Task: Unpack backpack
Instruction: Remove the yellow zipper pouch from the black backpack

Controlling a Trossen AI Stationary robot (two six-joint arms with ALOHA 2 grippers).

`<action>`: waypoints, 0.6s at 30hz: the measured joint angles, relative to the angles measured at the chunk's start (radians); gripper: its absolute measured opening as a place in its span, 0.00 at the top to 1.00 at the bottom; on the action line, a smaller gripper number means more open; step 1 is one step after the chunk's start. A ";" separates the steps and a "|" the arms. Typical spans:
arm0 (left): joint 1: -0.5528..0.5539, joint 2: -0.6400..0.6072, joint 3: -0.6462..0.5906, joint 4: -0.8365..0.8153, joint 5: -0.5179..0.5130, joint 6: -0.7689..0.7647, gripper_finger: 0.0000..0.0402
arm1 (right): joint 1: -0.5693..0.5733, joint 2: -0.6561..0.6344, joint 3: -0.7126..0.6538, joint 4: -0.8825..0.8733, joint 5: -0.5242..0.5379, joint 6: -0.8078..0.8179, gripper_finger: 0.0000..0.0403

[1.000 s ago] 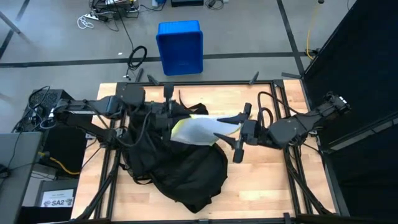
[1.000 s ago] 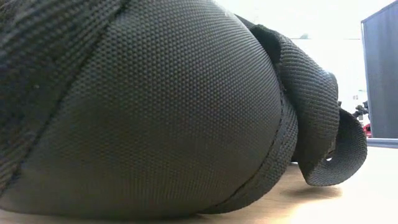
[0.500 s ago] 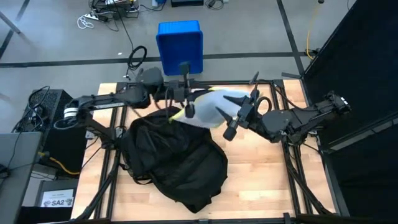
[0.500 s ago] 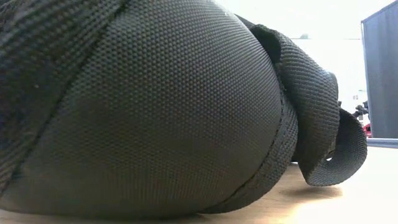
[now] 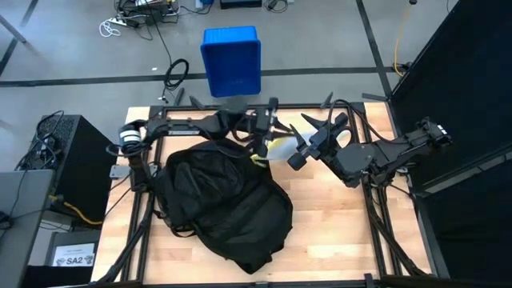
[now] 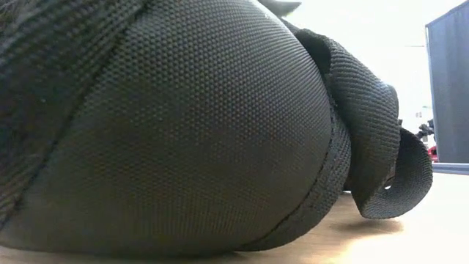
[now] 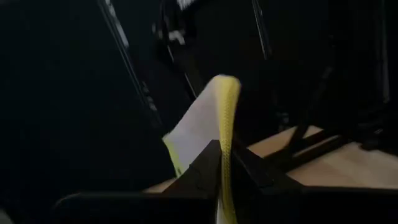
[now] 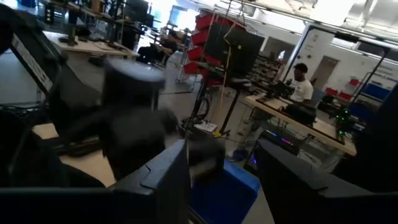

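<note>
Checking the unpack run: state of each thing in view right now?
backpack: slumped on the table, clear of both grippers.
white and yellow item: out of the backpack, pinched at its yellow edge.
left gripper: shut on the item.
right gripper: jaws apart, empty.
blue bin: on the floor beyond the table.

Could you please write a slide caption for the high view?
Left pincer shut on a white-and-yellow item beside the backpack, right pincer close by, blue bin beyond the table.
</note>
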 joint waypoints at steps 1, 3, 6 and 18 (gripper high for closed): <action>0.000 0.013 0.000 0.002 0.002 -0.033 0.95 | 0.003 0.000 0.000 0.000 0.000 0.000 0.59; 0.001 0.030 0.000 -0.008 0.012 -0.074 0.90 | 0.005 0.000 0.000 0.000 0.000 0.002 0.59; 0.000 0.036 0.000 -0.048 0.060 -0.149 0.79 | 0.012 0.000 0.000 -0.001 0.000 0.011 0.58; -0.167 0.029 0.007 -0.092 0.196 -0.273 0.35 | -0.005 0.004 0.000 -0.004 -0.061 0.061 0.59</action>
